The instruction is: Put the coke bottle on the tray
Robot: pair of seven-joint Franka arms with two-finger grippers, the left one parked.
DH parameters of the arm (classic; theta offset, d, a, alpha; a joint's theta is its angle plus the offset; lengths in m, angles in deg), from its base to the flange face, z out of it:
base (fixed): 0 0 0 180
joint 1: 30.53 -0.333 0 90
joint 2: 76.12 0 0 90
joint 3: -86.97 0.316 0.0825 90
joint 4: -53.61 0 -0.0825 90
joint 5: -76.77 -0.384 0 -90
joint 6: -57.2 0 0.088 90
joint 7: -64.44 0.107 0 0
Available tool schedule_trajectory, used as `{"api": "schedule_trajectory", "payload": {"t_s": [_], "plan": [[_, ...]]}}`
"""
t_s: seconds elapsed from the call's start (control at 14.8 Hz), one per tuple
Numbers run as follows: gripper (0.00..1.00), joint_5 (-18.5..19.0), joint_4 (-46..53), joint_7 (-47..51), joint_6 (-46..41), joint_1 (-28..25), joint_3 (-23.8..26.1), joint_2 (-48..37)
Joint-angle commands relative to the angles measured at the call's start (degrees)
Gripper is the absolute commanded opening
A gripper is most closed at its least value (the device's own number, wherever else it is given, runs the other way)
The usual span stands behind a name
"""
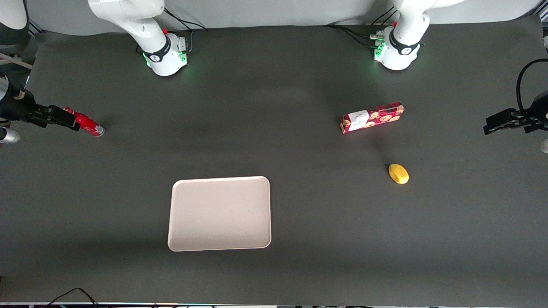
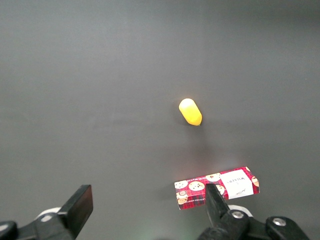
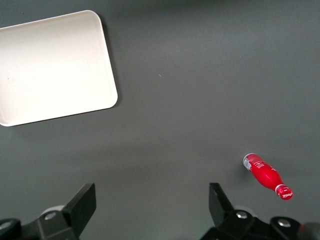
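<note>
While the pincer (image 1: 64,116) hangs above the surface (image 1: 274,265) at the working arm's end, its fingers (image 3: 82,202) spread wide with nothing held, the bottle (image 3: 266,176) lies on its side under it. White lettering on its label cannot be read. Well apart sits the tray (image 1: 220,213), bare. Toward the parked arm's end lie a cookie box (image 1: 371,117) and a yellow object (image 1: 398,173).

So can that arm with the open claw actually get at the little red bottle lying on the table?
Probably yes. The gripper hangs open above the coke bottle, which lies on its side on the table with nothing beside it. The tray sits well apart.
</note>
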Motion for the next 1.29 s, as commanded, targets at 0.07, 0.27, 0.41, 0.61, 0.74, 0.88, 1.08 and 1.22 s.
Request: {"api": "schedule_trajectory", "payload": {"t_s": [0.07, 0.27, 0.41, 0.61, 0.74, 0.88, 1.08, 1.22], "plan": [[1.0, -0.3, 1.4, -1.3, -1.2, 0.1, -0.1, 0.0], [1.0, -0.3, 1.3, -0.9, -1.2, 0.2, -0.1, 0.2], [1.0, -0.3, 1.2, -1.1, -1.2, 0.2, -0.1, 0.3], [1.0, -0.4, 1.2, -0.8, -1.0, 0.1, 0.0, 0.3], [1.0, -0.4, 1.1, -0.8, -0.8, 0.1, 0.0, 0.3], [1.0, -0.3, 1.1, -0.8, -0.7, -0.1, 0.4, 0.3], [1.0, -0.3, 0.9, -0.4, -0.7, -0.4, 0.5, 0.1], [1.0, -0.3, -0.2, -0.4, -0.7, 0.0, 0.4, -0.5]]}}
